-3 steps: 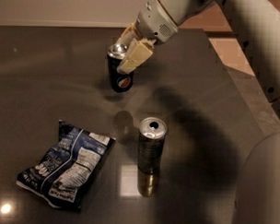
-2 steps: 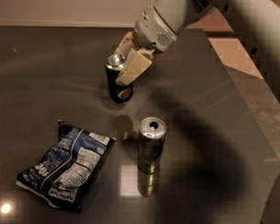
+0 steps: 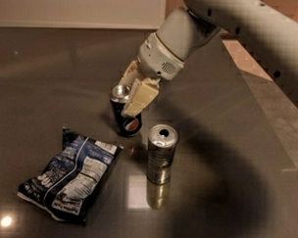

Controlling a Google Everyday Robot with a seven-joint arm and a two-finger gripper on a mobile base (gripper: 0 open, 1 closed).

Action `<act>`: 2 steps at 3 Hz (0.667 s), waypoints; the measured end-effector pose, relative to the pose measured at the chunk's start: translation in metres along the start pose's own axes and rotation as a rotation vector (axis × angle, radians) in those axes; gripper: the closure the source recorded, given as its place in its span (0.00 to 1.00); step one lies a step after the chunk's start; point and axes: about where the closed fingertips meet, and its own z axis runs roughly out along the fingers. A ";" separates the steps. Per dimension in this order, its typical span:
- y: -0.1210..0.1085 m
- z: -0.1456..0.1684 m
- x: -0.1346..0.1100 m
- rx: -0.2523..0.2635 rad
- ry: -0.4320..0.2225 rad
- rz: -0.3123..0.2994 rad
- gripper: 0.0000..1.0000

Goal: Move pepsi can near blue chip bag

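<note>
The pepsi can [image 3: 127, 124] is a short dark can with a silver top and a round red-white-blue logo. It stands tilted near the middle of the dark table [image 3: 52, 78]. My gripper [image 3: 129, 93] comes down from the upper right and is opening around the pepsi can's upper part, with a cream finger [image 3: 139, 96] across its front. The blue chip bag [image 3: 68, 173] lies crumpled at the lower left, a short gap from the can.
A taller silver can [image 3: 161, 153] stands upright just right of the pepsi can, close to it. My arm [image 3: 250, 26] spans the upper right. The table's right edge [image 3: 266, 120] borders a lighter floor.
My gripper has carried the pepsi can toward the front of the table, closer to the blue chip bag and the silver can. The bag and silver can have not moved.
</note>
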 end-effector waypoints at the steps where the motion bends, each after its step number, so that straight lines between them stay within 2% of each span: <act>1: 0.009 0.009 0.003 -0.018 -0.026 0.022 0.60; 2: 0.013 0.007 0.004 0.018 -0.080 0.023 0.37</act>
